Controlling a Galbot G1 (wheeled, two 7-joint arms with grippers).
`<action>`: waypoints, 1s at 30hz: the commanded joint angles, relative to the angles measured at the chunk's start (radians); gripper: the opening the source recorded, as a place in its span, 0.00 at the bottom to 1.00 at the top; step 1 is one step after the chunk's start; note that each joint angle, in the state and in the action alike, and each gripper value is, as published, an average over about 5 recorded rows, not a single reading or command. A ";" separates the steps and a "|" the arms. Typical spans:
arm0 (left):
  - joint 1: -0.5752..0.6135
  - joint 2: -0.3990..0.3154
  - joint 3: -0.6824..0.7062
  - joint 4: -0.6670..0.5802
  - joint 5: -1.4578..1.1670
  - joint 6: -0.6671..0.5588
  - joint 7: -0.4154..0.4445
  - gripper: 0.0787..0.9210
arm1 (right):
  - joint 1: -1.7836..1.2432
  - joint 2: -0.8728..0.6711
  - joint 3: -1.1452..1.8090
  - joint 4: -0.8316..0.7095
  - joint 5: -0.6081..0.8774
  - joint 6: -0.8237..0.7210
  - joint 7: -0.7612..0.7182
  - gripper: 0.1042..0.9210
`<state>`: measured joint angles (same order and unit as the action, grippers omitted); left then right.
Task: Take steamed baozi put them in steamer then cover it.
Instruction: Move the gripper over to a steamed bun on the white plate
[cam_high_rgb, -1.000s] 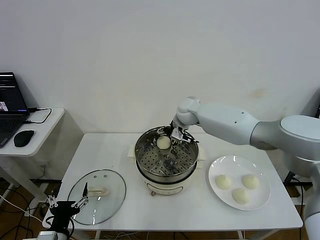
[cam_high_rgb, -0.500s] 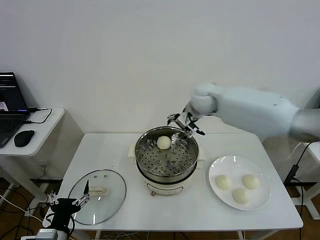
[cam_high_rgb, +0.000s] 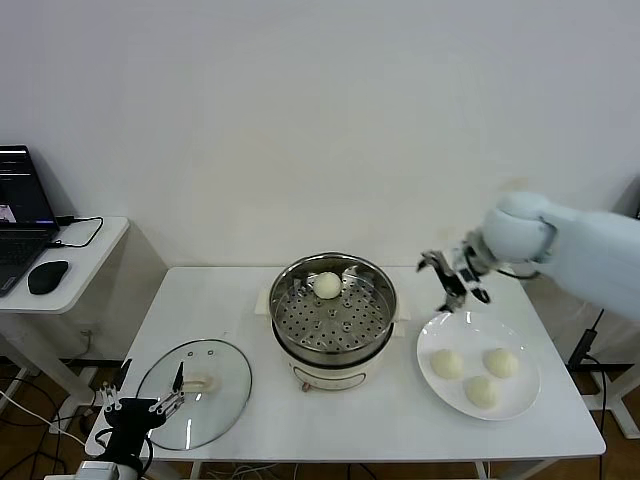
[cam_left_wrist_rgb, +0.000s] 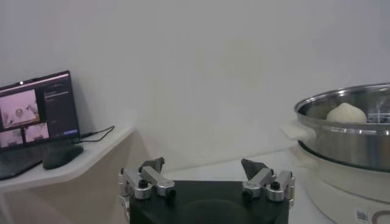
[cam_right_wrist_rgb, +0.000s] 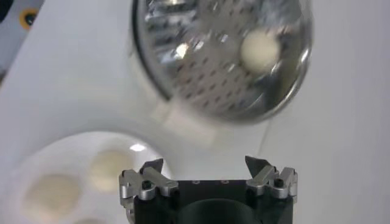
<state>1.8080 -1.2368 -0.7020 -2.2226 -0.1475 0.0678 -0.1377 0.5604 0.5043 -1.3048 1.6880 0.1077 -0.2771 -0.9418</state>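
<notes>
A white table (cam_high_rgb: 250, 310) holds the steamer (cam_high_rgb: 333, 320), a shiny metal pot on a cream-white base, standing in the middle. One steamed baozi (cam_high_rgb: 327, 285) sits inside it on the tray with holes, near the back wall of the pot. The same bun shows over the metal rim in the left wrist view (cam_left_wrist_rgb: 346, 113) and as a pale round blob in the right wrist view (cam_right_wrist_rgb: 260, 50). To the right of the steamer lies a flat white plate (cam_high_rgb: 440, 330) with three more buns (cam_high_rgb: 481, 390) on it, close together. The right gripper (cam_high_rgb: 453, 275) hangs in the air between the steamer and the plate, high above the plate's back edge. Its fingers are spread wide and hold nothing. The cover (cam_high_rgb: 215, 365), a clear glass lid with a cream-white handle, lies flat on the table near the front left corner, well apart from the steamer. The left gripper (cam_high_rgb: 140, 408) waits high above the front left edge of the table, well clear of the lid. Its fingers are spread wide too and are empty. A small side table (cam_high_rgb: 90, 245) on the left holds a laptop (cam_high_rgb: 22, 215) and a black mouse (cam_high_rgb: 47, 275).
</notes>
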 joint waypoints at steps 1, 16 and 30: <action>0.004 -0.005 -0.006 -0.009 0.000 0.004 0.000 0.88 | -0.216 -0.144 0.075 0.034 -0.092 -0.028 -0.003 0.88; 0.022 -0.012 -0.025 -0.002 0.002 0.004 0.001 0.88 | -0.552 -0.022 0.321 -0.148 -0.181 -0.006 0.032 0.88; 0.023 -0.012 -0.031 0.000 0.002 0.003 0.003 0.88 | -0.656 0.065 0.405 -0.232 -0.195 0.006 0.059 0.88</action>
<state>1.8314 -1.2480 -0.7316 -2.2238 -0.1457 0.0708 -0.1357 -0.0071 0.5307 -0.9616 1.5070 -0.0691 -0.2723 -0.8919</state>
